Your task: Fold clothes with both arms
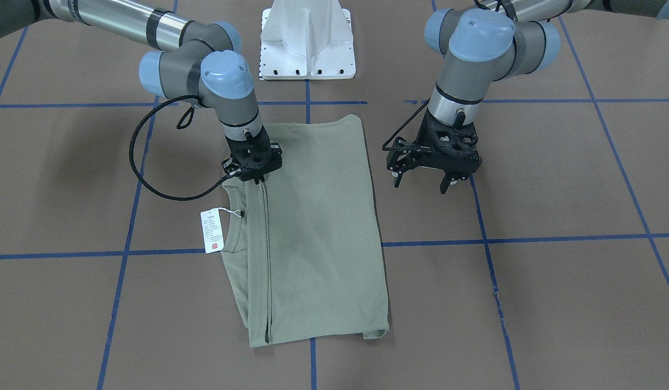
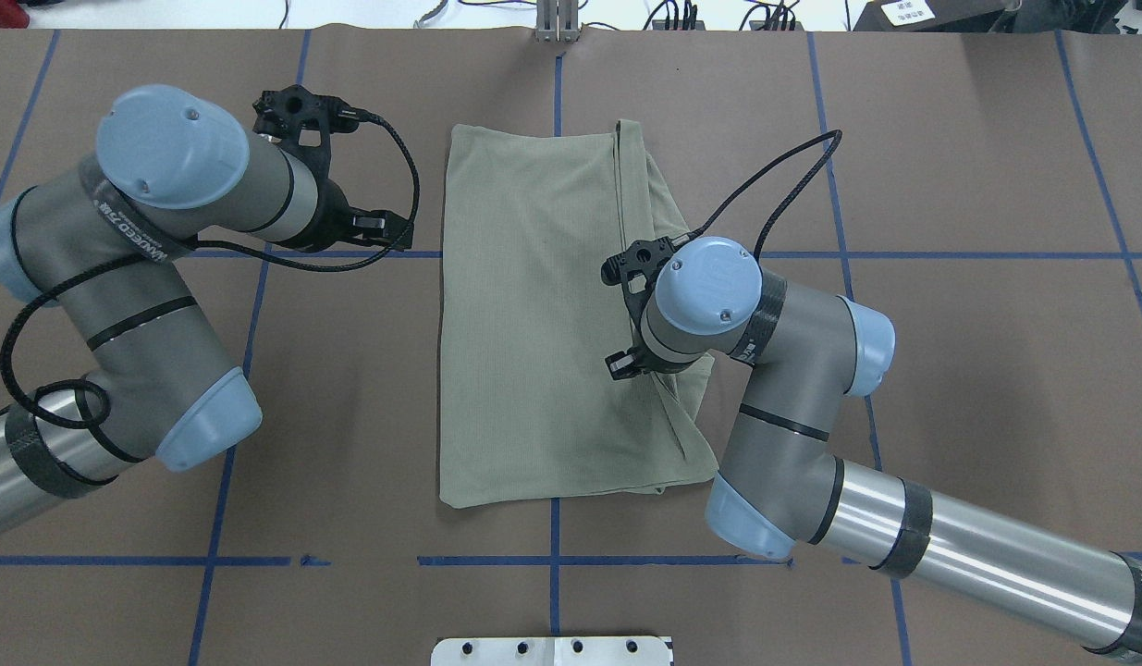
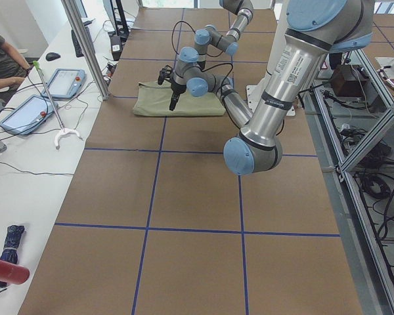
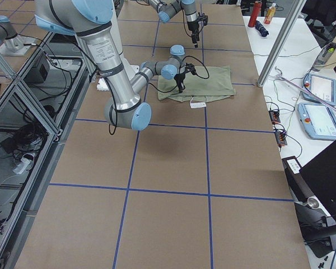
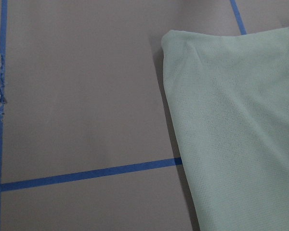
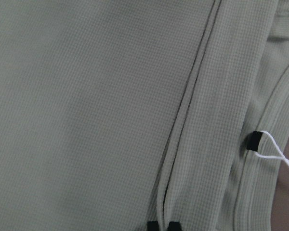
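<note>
Shirt flat on the table, folded to a long panel: runs lengthwise from the robot's side out toward the far edge, with collar and tag along the long edge at the robot's right. Meets the right gripper down on the fold line just beside the collar, near the robot-side end, jaws drawn almost together, fingertips side by side at the point where the fold's edges run in, so seemingly pinching cloth. Leaves the left gripper off the opposite long edge, just beside it over bare table, spread wide and holding nothing. Makes the right gripper the nearer one by far; by that reckoning, calls for the left to come in to its own edge before any two-armed fold. Hard to settle: any cloth truly between the right tips, with that gripper and the tag buried under the right arm in the overhead view. Hidden too: whatever lies beneath the top layer. Too small in both side views for more than the shirt's place. From the left wrist, only one shirt corner and blue tape.
</note>
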You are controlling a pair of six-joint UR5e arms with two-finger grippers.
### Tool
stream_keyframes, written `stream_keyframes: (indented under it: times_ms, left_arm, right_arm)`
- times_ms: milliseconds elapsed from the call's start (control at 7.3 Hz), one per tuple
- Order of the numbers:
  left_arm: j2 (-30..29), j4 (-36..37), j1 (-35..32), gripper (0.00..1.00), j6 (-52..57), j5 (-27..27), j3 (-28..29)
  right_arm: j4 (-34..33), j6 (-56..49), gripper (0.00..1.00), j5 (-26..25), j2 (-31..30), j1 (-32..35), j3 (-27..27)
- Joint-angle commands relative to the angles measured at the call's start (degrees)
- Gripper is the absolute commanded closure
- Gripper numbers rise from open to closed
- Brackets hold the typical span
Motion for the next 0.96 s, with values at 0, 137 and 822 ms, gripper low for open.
stream_keyframes:
  times_ms: [0,137,822]
  left_arm:
    - [-0.07,0.0,-0.22,0.02,0.0,0.0,0.09]
    - [-0.07,0.0,-0.31,0.03,0.0,-0.09,0.0]
    - [-0.07,0.0,-0.31,0.04,0.0,-0.09,0.09]
  right_arm:
    - [0.09,0.08,0.92,0.1,-0.04,-0.06,0.0]
    - [0.0,0.08,1.0,0.19,-0.04,0.03,0.17]
    - [-0.61,-0.27,1.0,2.91,-9.07,2.49,8.24]
